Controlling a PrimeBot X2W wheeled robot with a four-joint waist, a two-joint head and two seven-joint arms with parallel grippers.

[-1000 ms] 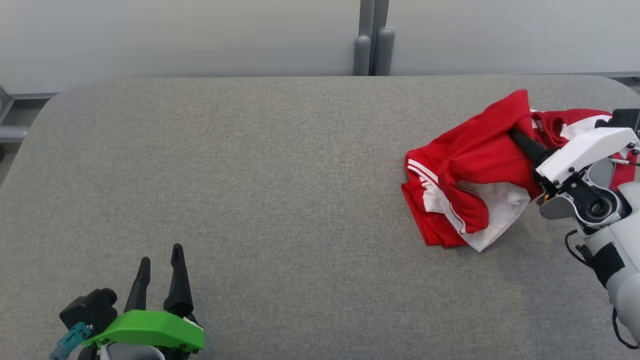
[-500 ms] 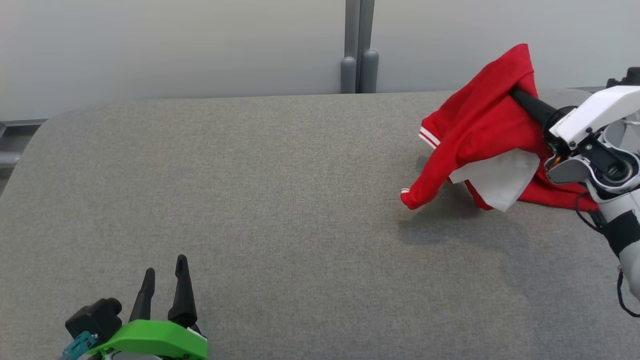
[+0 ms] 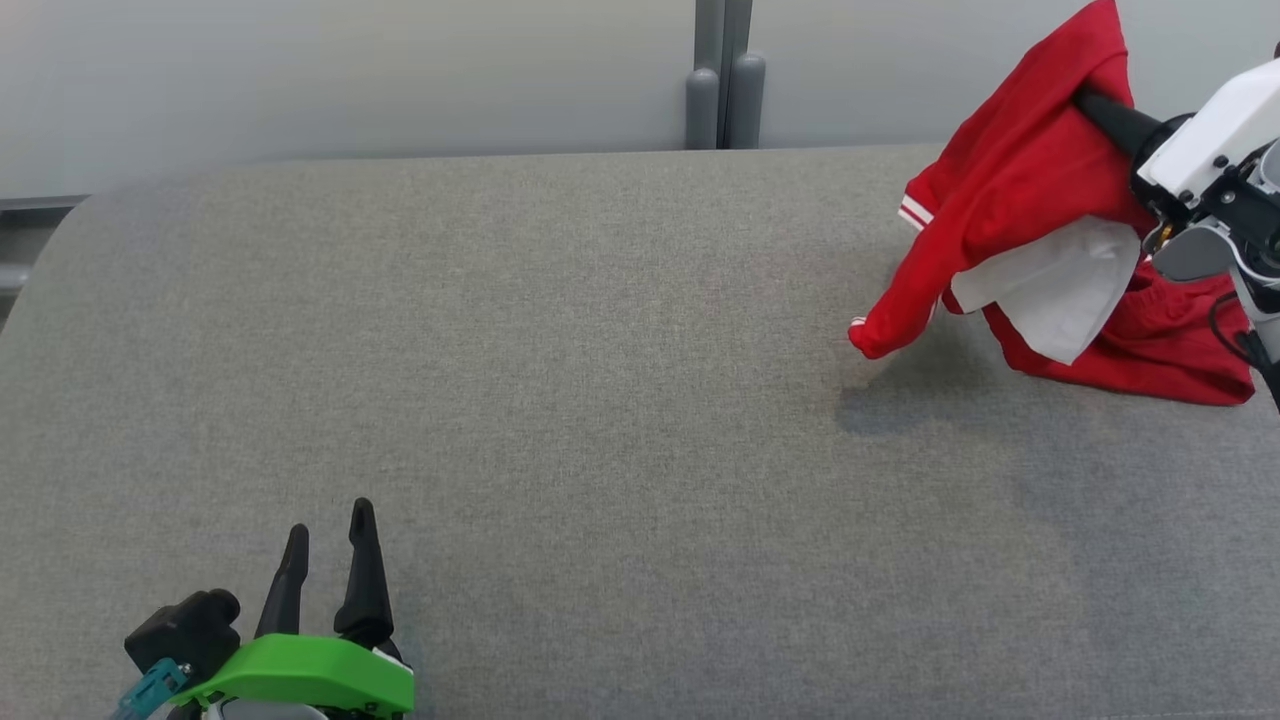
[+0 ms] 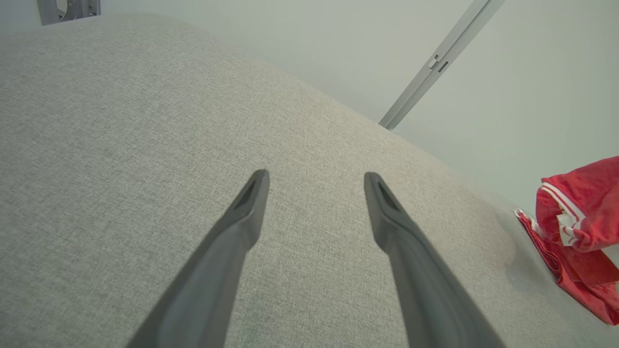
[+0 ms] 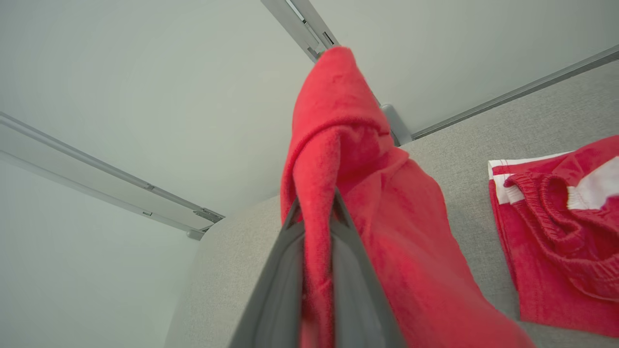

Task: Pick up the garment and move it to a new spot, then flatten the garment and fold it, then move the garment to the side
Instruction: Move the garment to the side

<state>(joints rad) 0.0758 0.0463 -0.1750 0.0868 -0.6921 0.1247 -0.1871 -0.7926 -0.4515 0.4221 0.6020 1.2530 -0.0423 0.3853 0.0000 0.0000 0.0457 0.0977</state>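
Upper right: the right gripper point(image 3: 1095, 105) clamped the red garment's point(image 3: 1010, 200) peak, cloth trailing down onto the table point(image 3: 500, 350); the left gripper point(image 3: 328, 518), lower left, stood open, empty, well apart.

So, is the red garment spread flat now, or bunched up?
Bunched up, not flat. The garment hangs in folds from the right gripper, whose fingers pinch it; its lower part lies crumpled on the table.

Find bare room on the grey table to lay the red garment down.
Bare: grey fabric tabletop from the open green-bodied left gripper across to the red-and-white garment. Crowded: far right, where the shut white-bodied right gripper holds it half-lifted.
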